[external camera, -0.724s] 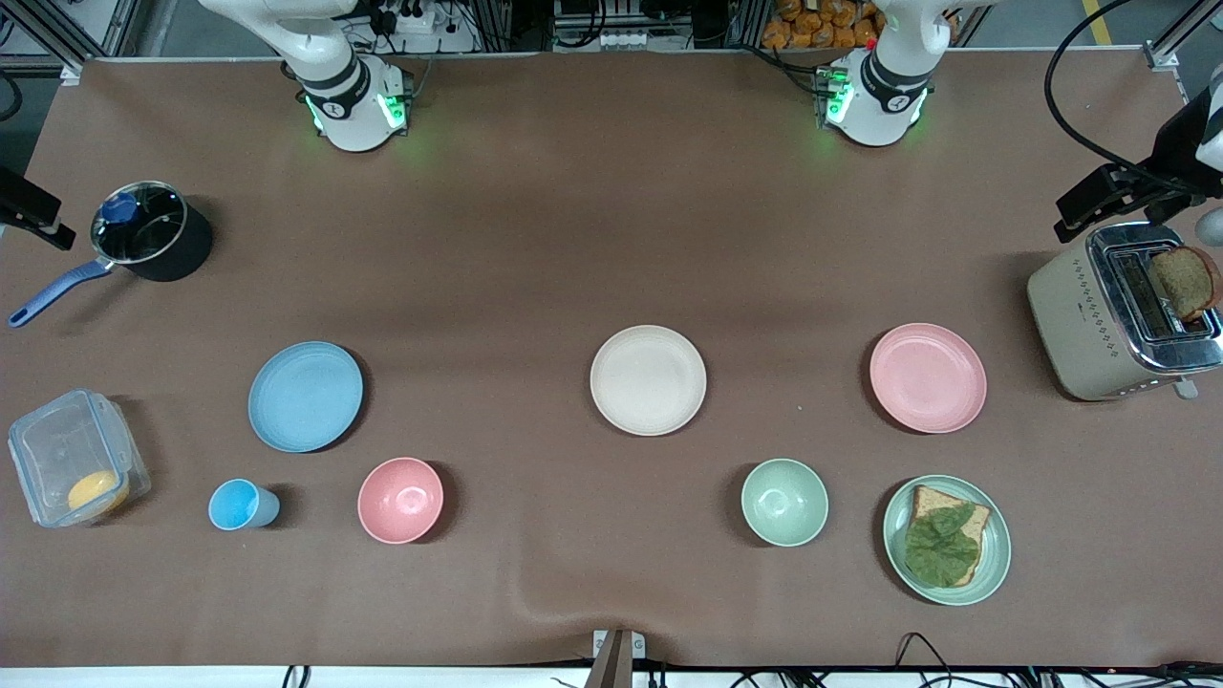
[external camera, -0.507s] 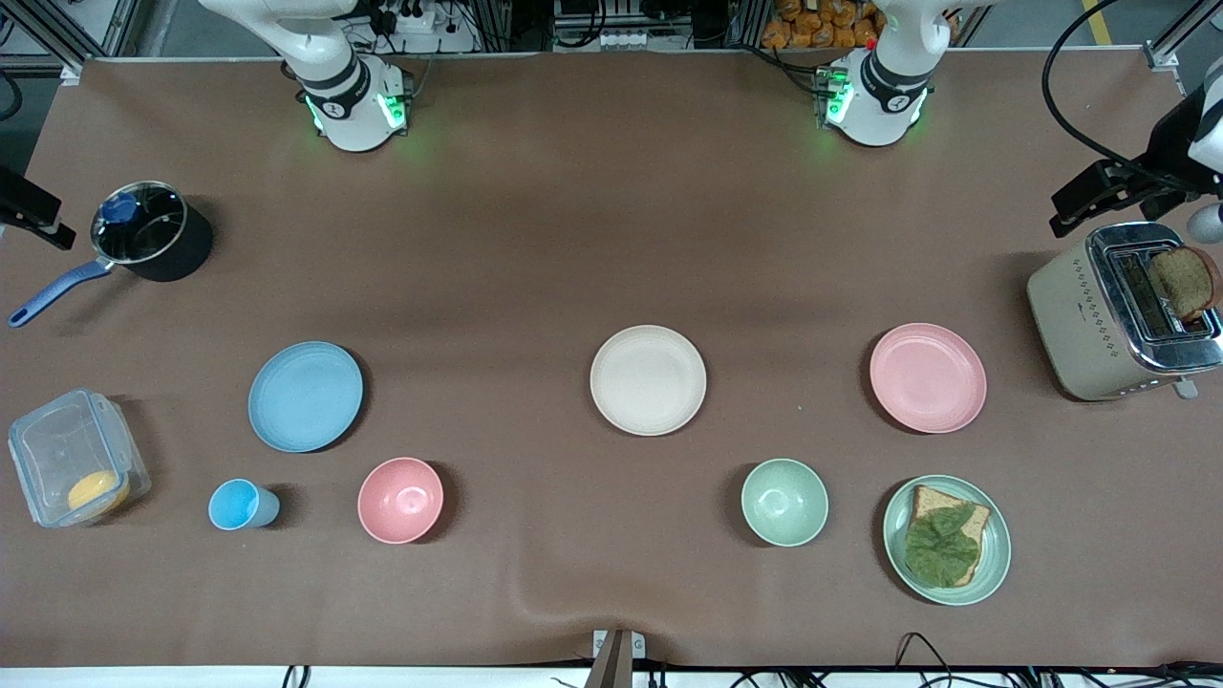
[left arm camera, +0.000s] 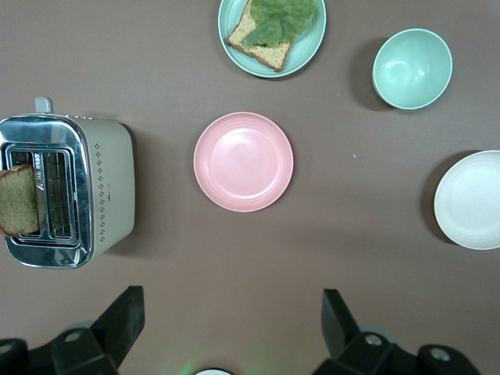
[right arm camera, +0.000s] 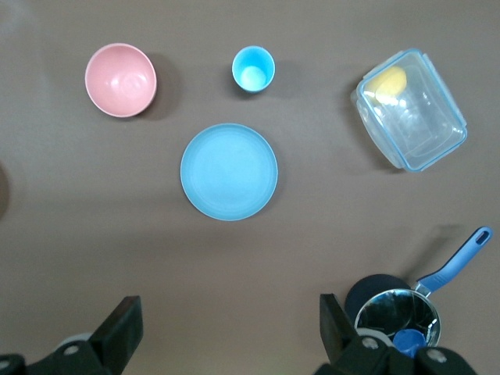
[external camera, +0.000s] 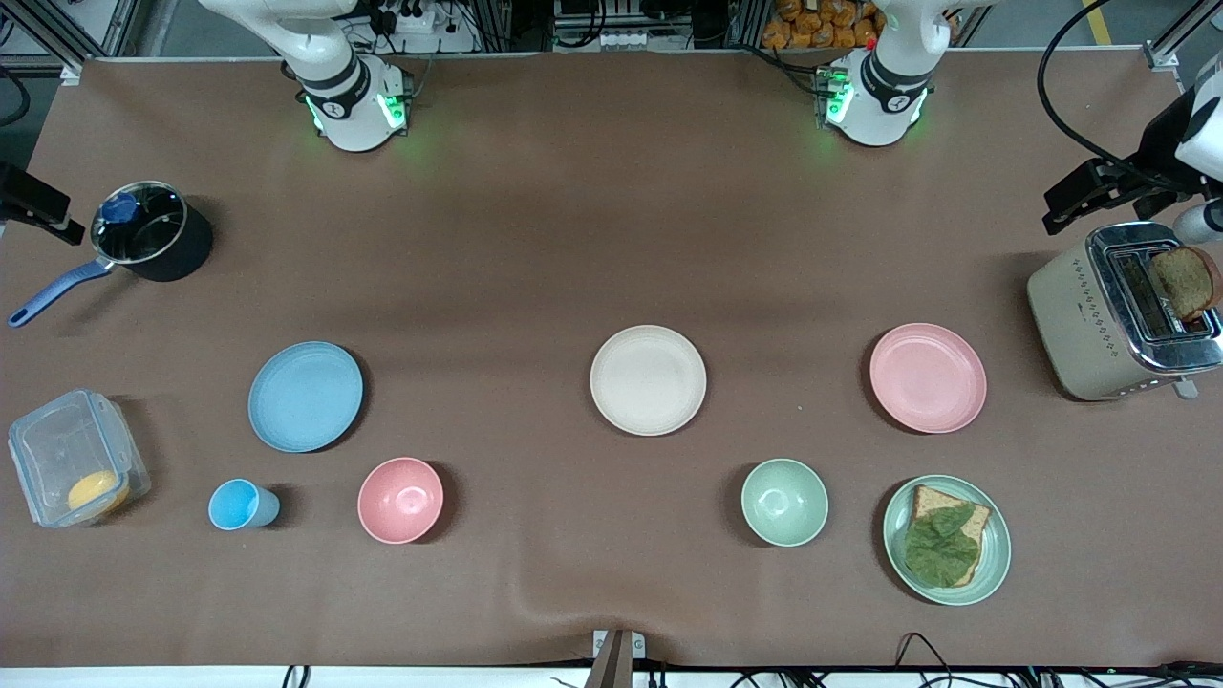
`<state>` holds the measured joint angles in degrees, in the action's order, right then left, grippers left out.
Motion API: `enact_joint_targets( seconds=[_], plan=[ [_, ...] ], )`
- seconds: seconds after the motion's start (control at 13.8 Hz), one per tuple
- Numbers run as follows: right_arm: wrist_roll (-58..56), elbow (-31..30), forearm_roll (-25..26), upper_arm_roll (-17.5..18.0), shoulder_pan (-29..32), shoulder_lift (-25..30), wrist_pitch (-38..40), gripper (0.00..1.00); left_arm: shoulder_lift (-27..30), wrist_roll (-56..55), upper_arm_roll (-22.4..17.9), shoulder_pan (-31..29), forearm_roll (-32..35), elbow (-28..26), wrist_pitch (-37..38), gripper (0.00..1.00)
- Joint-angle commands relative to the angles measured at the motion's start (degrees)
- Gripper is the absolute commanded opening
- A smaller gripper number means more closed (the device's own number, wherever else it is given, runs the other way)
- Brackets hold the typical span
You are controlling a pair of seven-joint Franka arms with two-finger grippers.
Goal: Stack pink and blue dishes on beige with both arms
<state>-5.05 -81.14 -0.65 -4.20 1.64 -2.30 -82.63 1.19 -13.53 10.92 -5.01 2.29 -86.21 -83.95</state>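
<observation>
Nothing stacked yet. Pink plate [external camera: 927,377] sits flat toward left arm's end, near toaster [external camera: 1118,315]; blue plate [external camera: 306,396] toward right arm's end; beige plate [external camera: 648,379] between them, all well apart.

Left gripper [left arm camera: 230,328] is high over the table w/ pink plate below, fingers wide open, holding nothing. Right gripper [right arm camera: 226,328] same over blue plate, wide open, empty.

Risks, imo: flat rims give little to pinch, so plates may slip or tilt; both arms converging on beige could clash.

Count: 4 plates (pink, blue, beige, green), 2 bowls, 1 cup, 1 pot.

Brown table [external camera: 535,239], blue plate [external camera: 306,396], beige plate [external camera: 648,380], pink plate [external camera: 927,377]
</observation>
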Motion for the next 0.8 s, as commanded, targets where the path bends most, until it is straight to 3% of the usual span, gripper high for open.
enact_joint_targets(
  seconds=[0.0,0.22,0.51,0.72],
  plan=[
    [0.1,-0.1,0.8,0.9,2.4,-5.1,0.3,1.00,-1.4,3.4,-0.5,-0.8,-0.6,-0.3,1.0,1.00],
    [0.8,0.3,0.8,0.8,3.1,-11.1,0.9,1.00,-4.3,6.5,-0.9,-3.9,-0.8,-4.9,-1.1,1.00],
    [0.1,-0.2,-0.1,0.6,7.1,-20.0,-7.7,1.00,-4.2,6.7,-1.0,-5.9,0.2,-22.4,-18.3,1.00],
    [0.1,-1.4,-1.2,0.6,6.6,-25.0,-11.8,1.00,-4.5,6.7,-1.0,-8.5,0.3,-33.3,-31.7,1.00]
  ],
)
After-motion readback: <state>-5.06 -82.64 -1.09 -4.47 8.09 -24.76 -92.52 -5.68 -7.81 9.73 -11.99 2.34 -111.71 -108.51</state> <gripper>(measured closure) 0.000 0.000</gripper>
